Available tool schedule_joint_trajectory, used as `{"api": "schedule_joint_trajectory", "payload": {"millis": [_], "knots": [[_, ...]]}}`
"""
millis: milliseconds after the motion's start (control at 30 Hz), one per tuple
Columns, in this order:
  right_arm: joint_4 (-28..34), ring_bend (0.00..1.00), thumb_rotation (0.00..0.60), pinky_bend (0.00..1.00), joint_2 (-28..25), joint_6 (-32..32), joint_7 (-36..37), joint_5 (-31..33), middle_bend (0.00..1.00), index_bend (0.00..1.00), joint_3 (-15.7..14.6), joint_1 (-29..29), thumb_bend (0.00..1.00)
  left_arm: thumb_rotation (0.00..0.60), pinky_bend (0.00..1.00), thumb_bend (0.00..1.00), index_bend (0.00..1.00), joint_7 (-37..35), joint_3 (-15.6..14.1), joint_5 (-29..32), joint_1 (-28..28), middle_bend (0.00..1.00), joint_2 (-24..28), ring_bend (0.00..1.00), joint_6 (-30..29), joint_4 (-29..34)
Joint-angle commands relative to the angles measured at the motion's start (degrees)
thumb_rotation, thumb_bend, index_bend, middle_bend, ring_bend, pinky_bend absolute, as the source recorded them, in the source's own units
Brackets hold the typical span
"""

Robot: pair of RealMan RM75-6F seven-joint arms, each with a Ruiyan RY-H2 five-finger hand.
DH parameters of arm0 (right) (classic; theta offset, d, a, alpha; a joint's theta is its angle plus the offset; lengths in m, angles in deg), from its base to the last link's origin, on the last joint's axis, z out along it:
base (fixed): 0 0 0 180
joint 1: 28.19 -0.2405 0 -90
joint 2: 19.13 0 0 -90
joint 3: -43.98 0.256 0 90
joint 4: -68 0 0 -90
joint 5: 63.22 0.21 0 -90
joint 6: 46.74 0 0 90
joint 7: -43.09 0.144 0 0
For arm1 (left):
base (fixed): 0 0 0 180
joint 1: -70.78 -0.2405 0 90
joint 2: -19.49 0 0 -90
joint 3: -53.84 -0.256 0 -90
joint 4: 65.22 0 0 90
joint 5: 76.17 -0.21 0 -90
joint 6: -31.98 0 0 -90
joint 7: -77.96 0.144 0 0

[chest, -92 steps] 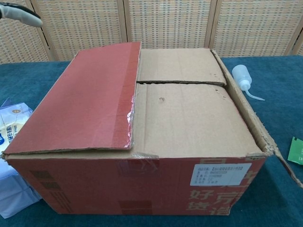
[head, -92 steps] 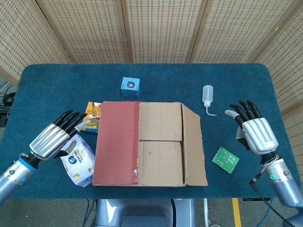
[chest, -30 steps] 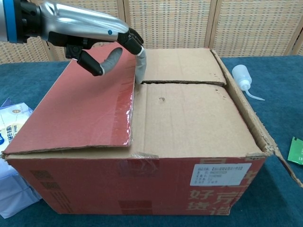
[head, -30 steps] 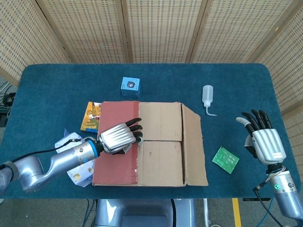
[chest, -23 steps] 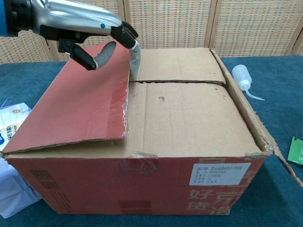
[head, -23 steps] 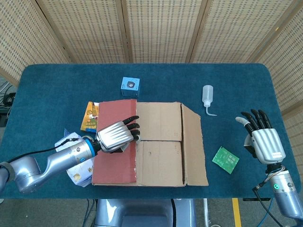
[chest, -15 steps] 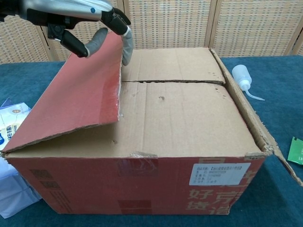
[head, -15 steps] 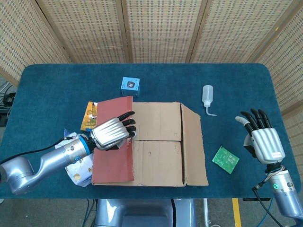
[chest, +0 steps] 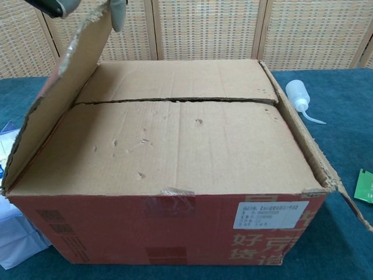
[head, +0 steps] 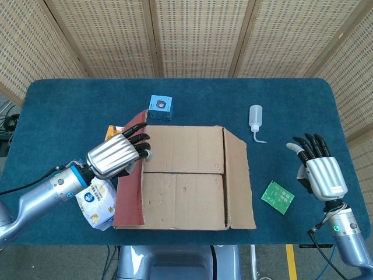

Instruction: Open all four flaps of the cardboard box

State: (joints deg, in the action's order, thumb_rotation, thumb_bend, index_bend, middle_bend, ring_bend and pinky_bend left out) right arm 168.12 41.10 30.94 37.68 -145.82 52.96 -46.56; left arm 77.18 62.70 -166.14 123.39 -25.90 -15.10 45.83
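Table (head: 70, 99): blue cloth top.
Cardboard box (head: 186, 175): at the front edge, middle; two inner flaps lie flat.
Red flap (head: 131, 192): raised steeply along the box's left side.
Left hand (head: 113, 154): fingers grip the red flap's top edge.
Right hand (head: 320, 172): near the right edge, fingers spread, holding nothing.
Squeeze bottle (head: 255, 119): right of the box.

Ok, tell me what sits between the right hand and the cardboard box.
In the head view, a green packet lies on the table between the right hand and the cardboard box.
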Motion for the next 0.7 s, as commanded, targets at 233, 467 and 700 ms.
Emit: {"api": "schedule_joint_trajectory", "payload": {"millis": [233,467,700], "knots": [[0.90,0.00,0.600,0.00,-0.15,-0.74,-0.40,-0.25,0.15,0.20,0.19,-0.53,1.00,0.522,0.00,0.94,0.41,-2.74,-0.94,-4.52,-4.69,0.38,5.46,0.20,-5.80,1.37],[1.32,0.00,0.600,0.00,-0.31,-0.99,-0.93,-0.45,0.15,0.20,0.41,-0.88,1.00,0.522,0.00,0.94,0.41,-3.60,-1.65,-6.07,-7.86,0.39,8.54,0.22,-8.91,1.37],[2.08,0.00,0.600,0.00,-0.55,-1.55,-1.17,-0.44,0.15,0.20,0.55,-1.26,1.00,0.523,0.00,0.94,0.41,-4.62,-2.43,-6.13,-10.66,0.40,11.79,0.23,-10.01,1.24]]}}
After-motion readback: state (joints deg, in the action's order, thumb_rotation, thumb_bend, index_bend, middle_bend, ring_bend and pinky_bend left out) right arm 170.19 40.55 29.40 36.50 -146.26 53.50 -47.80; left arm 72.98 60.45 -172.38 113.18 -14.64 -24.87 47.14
